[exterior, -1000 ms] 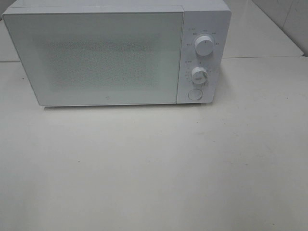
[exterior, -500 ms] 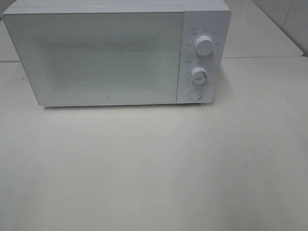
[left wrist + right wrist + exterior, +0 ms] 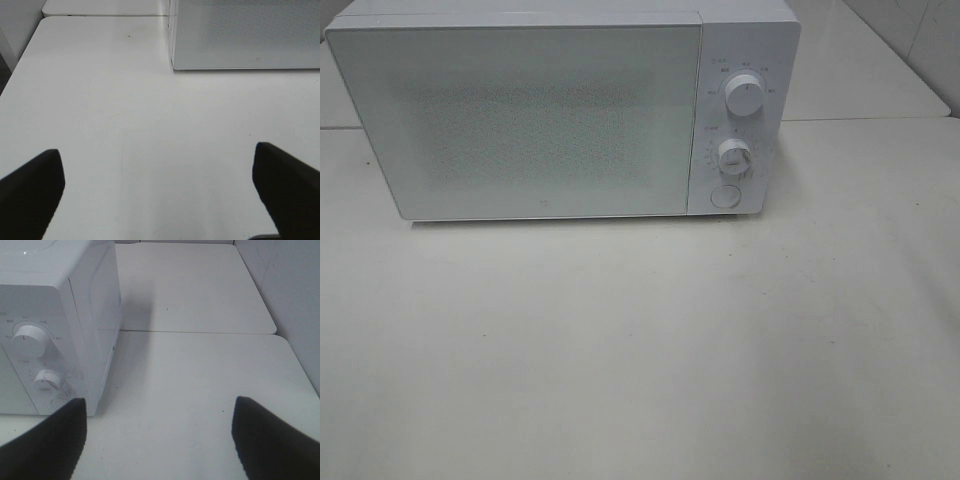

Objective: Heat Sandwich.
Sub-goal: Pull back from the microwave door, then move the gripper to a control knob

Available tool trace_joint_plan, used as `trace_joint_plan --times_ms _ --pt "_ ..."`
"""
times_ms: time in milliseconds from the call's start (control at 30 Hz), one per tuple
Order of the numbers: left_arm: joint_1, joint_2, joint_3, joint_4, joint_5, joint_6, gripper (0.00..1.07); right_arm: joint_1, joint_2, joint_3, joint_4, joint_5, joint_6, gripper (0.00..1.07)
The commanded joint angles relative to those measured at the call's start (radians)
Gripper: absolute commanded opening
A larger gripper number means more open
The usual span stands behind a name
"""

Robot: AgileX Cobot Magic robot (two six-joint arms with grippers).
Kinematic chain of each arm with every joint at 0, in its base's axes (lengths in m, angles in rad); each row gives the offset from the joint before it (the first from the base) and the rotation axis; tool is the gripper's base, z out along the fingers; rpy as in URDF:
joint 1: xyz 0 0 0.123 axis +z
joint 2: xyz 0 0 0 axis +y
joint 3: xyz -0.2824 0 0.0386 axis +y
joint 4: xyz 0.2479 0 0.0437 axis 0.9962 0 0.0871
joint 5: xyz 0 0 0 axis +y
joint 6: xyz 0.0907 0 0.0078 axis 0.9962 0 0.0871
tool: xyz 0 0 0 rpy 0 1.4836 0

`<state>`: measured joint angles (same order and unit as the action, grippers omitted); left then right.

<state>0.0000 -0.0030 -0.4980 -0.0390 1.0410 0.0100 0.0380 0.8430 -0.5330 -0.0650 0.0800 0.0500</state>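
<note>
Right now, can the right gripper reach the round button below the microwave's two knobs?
Probably yes: the round button is uncovered, and only bare table lies between it and the open right gripper.

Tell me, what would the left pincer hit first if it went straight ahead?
Likely the white table, just short of the microwave and its closed door; depth is hard to judge.

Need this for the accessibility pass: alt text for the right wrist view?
The right gripper, jaws open and empty, hangs over a white table beside a white microwave. The microwave's control panel shows an upper knob and a lower knob; no food is in view.
</note>
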Motion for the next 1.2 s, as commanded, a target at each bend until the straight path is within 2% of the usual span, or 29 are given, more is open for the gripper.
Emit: trace_joint_plan --times_ms 33,267,300,433,500,600,633,767,800,833,933,1033,1100,1200 --pt "0.0 -0.027 0.003 -0.006 -0.005 0.001 0.97 -0.003 0.041 -0.007 0.003 -0.071 0.023 0.76" --pt "0.0 -0.027 0.003 -0.006 -0.005 0.001 0.97 -0.001 0.178 -0.001 0.002 -0.251 0.038 0.76" --pt "0.0 -0.027 0.003 -0.006 -0.005 0.001 0.97 -0.001 0.206 0.026 0.003 -0.338 0.038 0.76" --pt "0.0 -0.027 0.003 -0.006 -0.005 0.001 0.97 0.0 0.239 0.078 0.008 -0.464 0.031 0.76" --pt "0.0 -0.027 0.003 -0.006 -0.005 0.001 0.97 0.025 0.26 0.11 0.049 -0.542 0.007 0.76" --pt "0.0 -0.027 0.003 -0.006 -0.005 0.001 0.97 0.077 0.29 0.143 0.137 -0.635 -0.077 0.76" --pt "0.0 -0.027 0.003 -0.006 -0.005 0.001 0.97 0.123 0.319 0.163 0.211 -0.705 -0.146 0.76" --pt "0.0 -0.027 0.003 -0.006 -0.005 0.001 0.97 0.186 0.363 0.172 0.311 -0.772 -0.213 0.76" --pt "0.0 -0.027 0.003 -0.006 -0.005 0.001 0.97 0.232 0.394 0.172 0.367 -0.812 -0.256 0.76" --pt "0.0 -0.027 0.003 -0.006 -0.005 0.001 0.97 0.232 0.394 0.172 0.367 -0.812 -0.256 0.76" --pt "0.0 -0.027 0.003 -0.006 -0.005 0.001 0.97 0.325 0.46 0.172 0.467 -0.913 -0.308 0.76" --pt "0.0 -0.027 0.003 -0.006 -0.005 0.001 0.97 0.37 0.502 0.172 0.509 -0.967 -0.326 0.76" --pt "0.0 -0.027 0.003 -0.006 -0.005 0.001 0.97 0.439 0.567 0.171 0.586 -1.063 -0.349 0.76" --pt "0.0 -0.027 0.003 -0.006 -0.005 0.001 0.97 0.474 0.607 0.171 0.634 -1.122 -0.35 0.76"
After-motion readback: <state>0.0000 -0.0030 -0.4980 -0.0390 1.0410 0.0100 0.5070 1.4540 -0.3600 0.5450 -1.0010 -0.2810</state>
